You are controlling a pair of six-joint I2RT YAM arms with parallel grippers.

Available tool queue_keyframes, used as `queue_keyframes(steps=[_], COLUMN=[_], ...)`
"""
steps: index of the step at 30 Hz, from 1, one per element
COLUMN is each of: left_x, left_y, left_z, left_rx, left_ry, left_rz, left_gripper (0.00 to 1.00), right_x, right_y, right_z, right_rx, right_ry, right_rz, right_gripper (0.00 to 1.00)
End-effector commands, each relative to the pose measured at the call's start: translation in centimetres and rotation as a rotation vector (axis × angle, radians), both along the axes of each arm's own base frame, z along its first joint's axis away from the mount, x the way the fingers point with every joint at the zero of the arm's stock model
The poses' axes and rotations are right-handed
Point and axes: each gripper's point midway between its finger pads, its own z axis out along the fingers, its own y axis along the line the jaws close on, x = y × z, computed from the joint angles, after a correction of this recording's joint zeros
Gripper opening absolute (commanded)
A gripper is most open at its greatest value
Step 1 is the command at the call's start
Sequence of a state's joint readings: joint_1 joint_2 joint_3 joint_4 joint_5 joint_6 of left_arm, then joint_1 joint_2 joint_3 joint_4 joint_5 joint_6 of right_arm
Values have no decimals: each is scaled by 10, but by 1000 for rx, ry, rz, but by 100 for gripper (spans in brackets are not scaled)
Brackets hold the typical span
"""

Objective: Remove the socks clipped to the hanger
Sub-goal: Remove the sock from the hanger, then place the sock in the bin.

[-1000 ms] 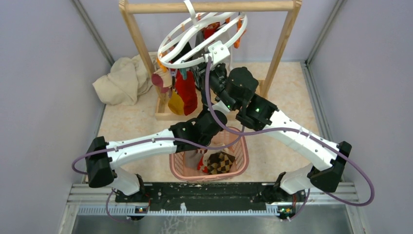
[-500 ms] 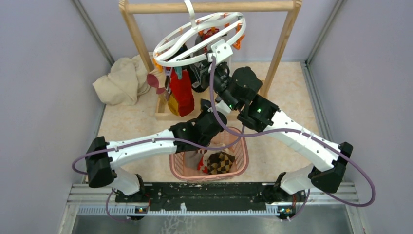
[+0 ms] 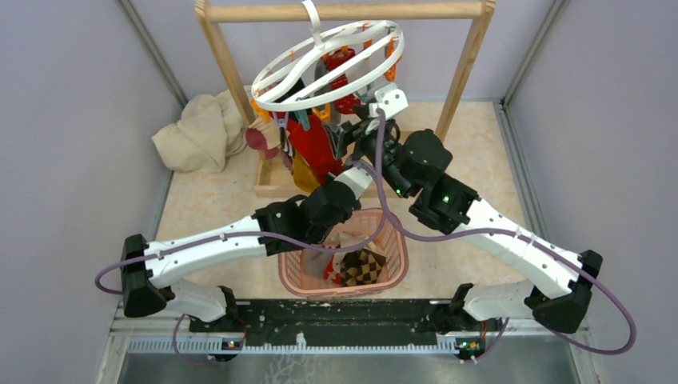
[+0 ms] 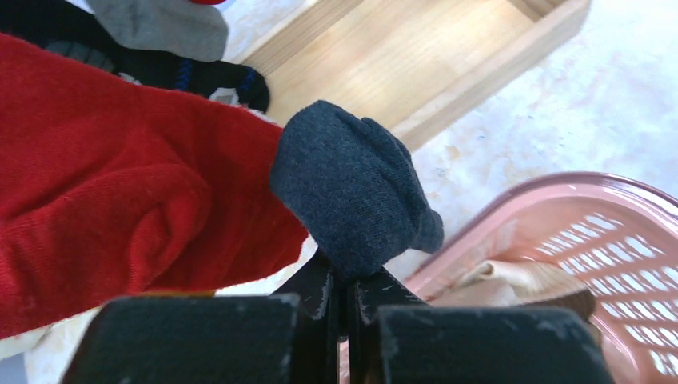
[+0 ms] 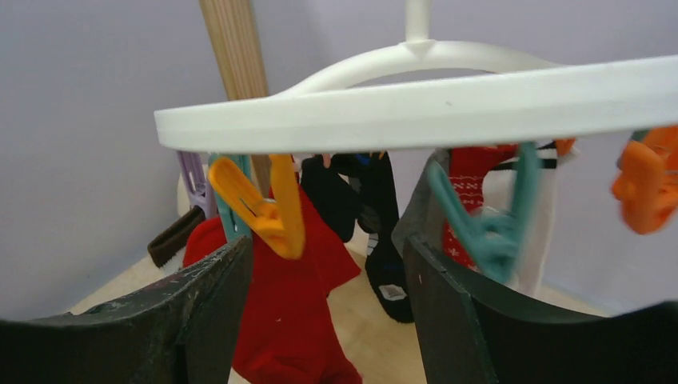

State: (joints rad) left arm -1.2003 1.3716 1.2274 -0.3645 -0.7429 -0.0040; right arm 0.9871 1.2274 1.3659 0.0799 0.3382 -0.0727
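Dark grey sock (image 4: pixel 352 196) is pinched at its lower end in the fully closed left gripper (image 4: pixel 345 308), beside a red sock (image 4: pixel 120 184) and near the pink basket (image 4: pixel 608 240). Whether its top is clipped cannot be seen. The right gripper (image 5: pixel 324 248) gapes wide, holding nothing, just under the tilted white hanger (image 5: pixel 416 108), close to an orange clip (image 5: pixel 268 208) and a teal clip (image 5: pixel 488 228). The hanger hooks on the wooden rail (image 3: pixel 344 11).

Soft, even light fills the top view; shadows on the tabletop (image 3: pixel 480 160) are faint and nothing glares. From the right wrist, the hanger (image 5: pixel 416 104) rim looks bright, almost washed out, while the teal clip (image 5: pixel 488 232) and the right-edge orange clip (image 5: pixel 644 188) smear with blur. From the left wrist, the grey sock (image 4: pixel 352 192) is sharp; the left gripper (image 4: pixel 345 288) sits dark and unfocused.
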Motion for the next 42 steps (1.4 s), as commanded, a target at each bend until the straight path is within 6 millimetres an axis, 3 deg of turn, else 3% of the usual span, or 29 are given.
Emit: queue_keyframes(steps=[1, 10, 17, 23, 31, 42], left_x=[-14, -34, -53, -65, -73, -81], left_y=[-6, -6, -14, -16, -7, -3], left_z=[26, 49, 70, 79, 65, 20], left_rx=[-125, -198, -261, -306, -294, -237], left_ry=[23, 59, 107, 151, 221, 342], left_rz=[-76, -180, -286, -334, -313, -265], left_gripper=[0, 0, 0, 0, 0, 0], right_x=[-19, -43, -48, -56, -64, -68], right_y=[-39, -109, -167, -200, -231, -243], right_z=[28, 28, 18, 14, 1, -16], right_rx=[130, 201, 243, 279, 292, 275], right_ry=[-20, -4, 32, 44, 65, 79], right_rz=[-35, -145, -329, -416, -500, -528], right_gripper=[70, 71, 72, 72, 72, 73])
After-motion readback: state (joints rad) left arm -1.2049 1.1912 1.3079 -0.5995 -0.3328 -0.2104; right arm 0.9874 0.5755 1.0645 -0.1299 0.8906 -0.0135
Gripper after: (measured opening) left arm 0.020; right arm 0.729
